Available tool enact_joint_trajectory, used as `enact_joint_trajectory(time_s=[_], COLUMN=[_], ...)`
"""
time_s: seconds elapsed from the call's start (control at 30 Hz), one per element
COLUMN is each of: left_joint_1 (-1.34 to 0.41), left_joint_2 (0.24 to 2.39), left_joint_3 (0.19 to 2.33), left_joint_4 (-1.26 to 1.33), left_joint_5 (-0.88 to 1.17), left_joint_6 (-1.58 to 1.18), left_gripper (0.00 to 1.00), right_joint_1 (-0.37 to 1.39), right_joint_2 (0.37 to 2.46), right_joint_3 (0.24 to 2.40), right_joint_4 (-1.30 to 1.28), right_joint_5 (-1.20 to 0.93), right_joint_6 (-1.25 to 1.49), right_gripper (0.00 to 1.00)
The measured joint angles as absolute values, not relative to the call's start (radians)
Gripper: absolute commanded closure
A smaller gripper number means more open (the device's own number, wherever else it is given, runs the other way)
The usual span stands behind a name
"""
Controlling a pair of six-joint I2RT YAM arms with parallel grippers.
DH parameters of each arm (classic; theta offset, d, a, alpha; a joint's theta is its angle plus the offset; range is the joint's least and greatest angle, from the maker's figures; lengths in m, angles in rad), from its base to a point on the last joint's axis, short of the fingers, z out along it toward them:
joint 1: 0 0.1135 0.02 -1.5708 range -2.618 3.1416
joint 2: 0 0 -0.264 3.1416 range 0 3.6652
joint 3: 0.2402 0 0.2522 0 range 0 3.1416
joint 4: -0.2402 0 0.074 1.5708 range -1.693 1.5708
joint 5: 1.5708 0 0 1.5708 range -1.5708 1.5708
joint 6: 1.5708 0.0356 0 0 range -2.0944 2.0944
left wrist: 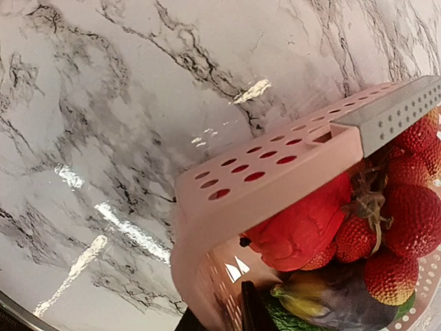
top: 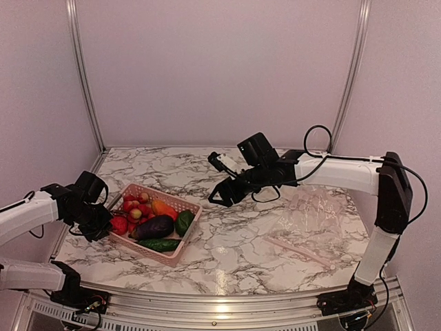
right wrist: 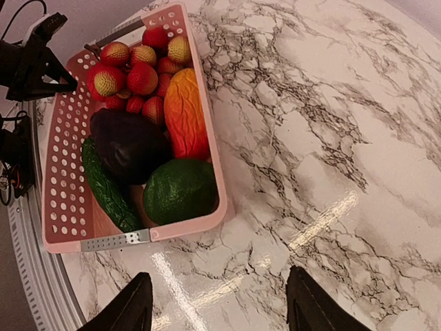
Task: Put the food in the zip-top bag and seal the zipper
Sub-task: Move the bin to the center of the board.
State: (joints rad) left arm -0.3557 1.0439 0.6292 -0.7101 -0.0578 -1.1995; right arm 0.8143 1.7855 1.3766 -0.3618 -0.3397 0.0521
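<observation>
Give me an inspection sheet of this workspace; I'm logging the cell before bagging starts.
Surface: glossy marble table.
Job's things: food, including eggplant and cucumber, all in the pink basket at left; zip-top bag lying at right, no food seen inside; zipper strip along its near edge.
Clutter: nothing seen.
End effectors: left end effector at the basket's left end, grip unclear; right end effector open, between basket and bag.
Cables: black cable looping over the right arm.
Surroundings: pale walls, metal frame posts.
</observation>
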Motion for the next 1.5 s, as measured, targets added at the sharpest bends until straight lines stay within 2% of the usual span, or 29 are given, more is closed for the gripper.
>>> enact_joint_trajectory(time_s=[0.23, 0.43, 0.47, 0.57, 0.63, 0.77, 0.9, 0.93, 1.03, 1.27, 1.5], left_joint_1=[-0.356, -0.361, -0.361, -0.361, -0.361, -0.361, -0.373, -0.381, -0.421, -0.554, -0.548], left_joint_2=[1.321, 1.647, 1.682, 1.787, 1.860, 1.948, 1.919, 1.896, 1.792, 1.485, 1.439], left_joint_3=[0.791, 1.077, 1.114, 1.235, 1.325, 1.454, 1.473, 1.472, 1.435, 1.262, 1.125], left_joint_4=[-0.568, -0.480, -0.476, -0.473, -0.469, -0.474, -0.505, -0.519, -0.538, -0.547, -0.484], left_joint_5=[-0.035, 0.026, 0.028, 0.027, 0.023, 0.000, -0.033, -0.049, -0.092, -0.130, -0.044], left_joint_6=[-0.978, -0.743, -0.725, -0.664, -0.623, -0.551, -0.522, -0.517, -0.519, -0.518, -0.527], left_gripper=[0.98, 0.98, 0.94, 0.67, 0.57, 0.45, 0.41, 0.37, 0.03, 0.01, 0.01], right_joint_1=[0.814, 0.814, 0.814, 0.814, 0.815, 0.814, 0.813, 0.809, 0.804, 0.769, 0.791], right_joint_2=[1.785, 1.786, 1.789, 1.819, 1.847, 1.891, 1.898, 1.898, 1.893, 1.753, 1.609], right_joint_3=[1.377, 1.380, 1.389, 1.443, 1.479, 1.524, 1.527, 1.527, 1.515, 1.391, 1.286], right_joint_4=[-0.387, -0.433, -0.447, -0.474, -0.476, -0.491, -0.510, -0.514, -0.519, -0.635, -0.781], right_joint_5=[-0.317, -0.311, -0.313, -0.317, -0.321, -0.323, -0.323, -0.323, -0.307, -0.212, -0.085], right_joint_6=[0.048, 0.049, 0.051, 0.059, 0.068, 0.087, 0.105, 0.109, 0.127, 0.130, 0.120], right_gripper=[0.37, 0.39, 0.40, 0.40, 0.41, 0.40, 0.39, 0.39, 0.38, 0.40, 0.46])
